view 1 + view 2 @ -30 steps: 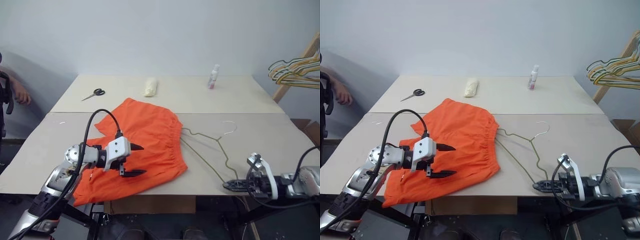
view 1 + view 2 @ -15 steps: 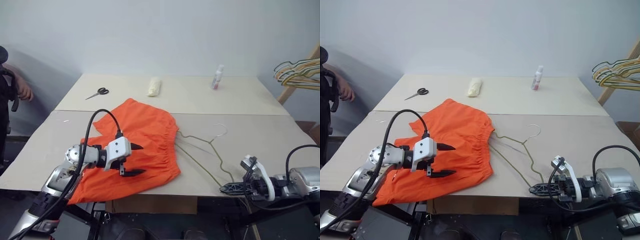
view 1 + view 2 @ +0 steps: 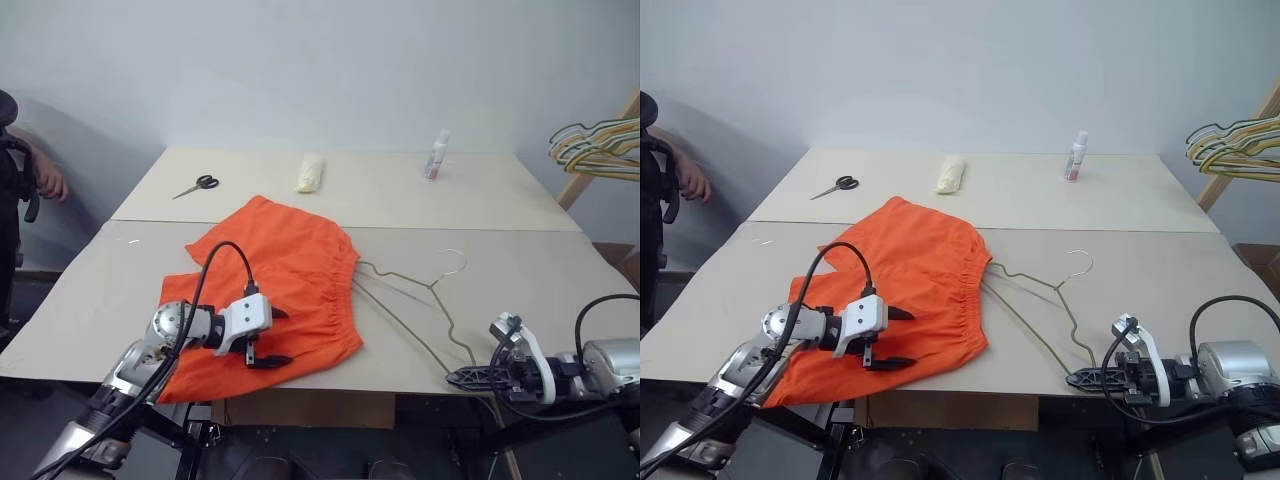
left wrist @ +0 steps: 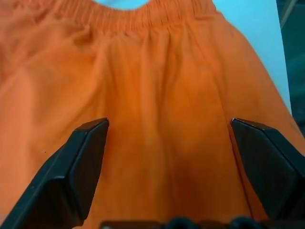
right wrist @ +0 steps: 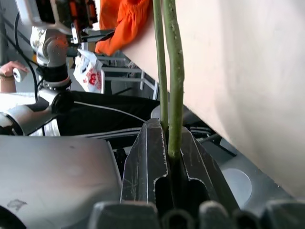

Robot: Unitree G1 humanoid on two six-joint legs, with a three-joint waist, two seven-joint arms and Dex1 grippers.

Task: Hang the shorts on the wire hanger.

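Your right gripper [image 3: 1087, 378] is clamped on the near corner of the wire hanger [image 3: 1040, 300], at the near edge of the table [image 3: 1160, 280]; the right wrist view shows the wire pinched between its closed fingers. The hanger lies flat, its hook pointing to the far right and its left end hidden under the waistband of the shorts [image 3: 910, 280].

The shorts lie spread on the near left of the table, one leg hem draping over the near edge. Your left gripper [image 3: 897, 338] hangs low over the near part of the fabric with its jaws spread wide, holding nothing.

Judgement: one item is secured and the task is at an early stage. You have yet to grasp the shorts, and only their waistband is over the hanger's left end.
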